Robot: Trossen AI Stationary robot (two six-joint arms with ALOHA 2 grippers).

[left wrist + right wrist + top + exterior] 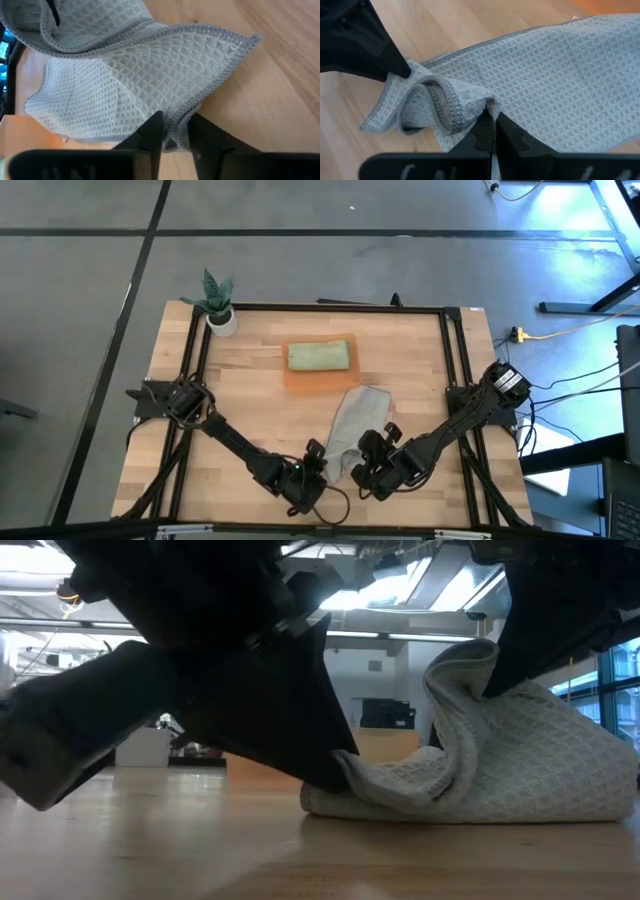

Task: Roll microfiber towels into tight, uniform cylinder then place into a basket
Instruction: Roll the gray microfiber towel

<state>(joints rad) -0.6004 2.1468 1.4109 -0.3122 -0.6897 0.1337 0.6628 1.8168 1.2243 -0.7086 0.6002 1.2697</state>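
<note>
A grey waffle-weave towel [358, 415] lies crumpled on the wooden table, near the front edge. Both grippers are at its near end. My left gripper [318, 452] is shut on the towel's hemmed edge [176, 131], and my right gripper [365, 448] is shut on a raised fold [494, 122]. Between the two holds the near edge curls into a loose loop [427, 107]. Farther back, a rolled green towel [318, 357] lies in the orange basket [300, 385]. My left gripper pinches the towel's hemmed edge [186, 106] between its two fingers, near the towel's near left corner. The fingers slant down from the table's near left. That part of the towel rests low on the table [345, 798]. My right gripper pinches a bunched fold of the towel [490, 106] between its two fingers, just behind the near edge. It comes slanting down from the table's near right. The fold is drawn up into a peak [468, 658]; the rest of the cloth slopes down onto the table.
A small potted plant [220, 315] stands at the far left corner. A black frame [330, 307] runs along the table's far and side edges. Bare wood lies to the left and right of the grey towel.
</note>
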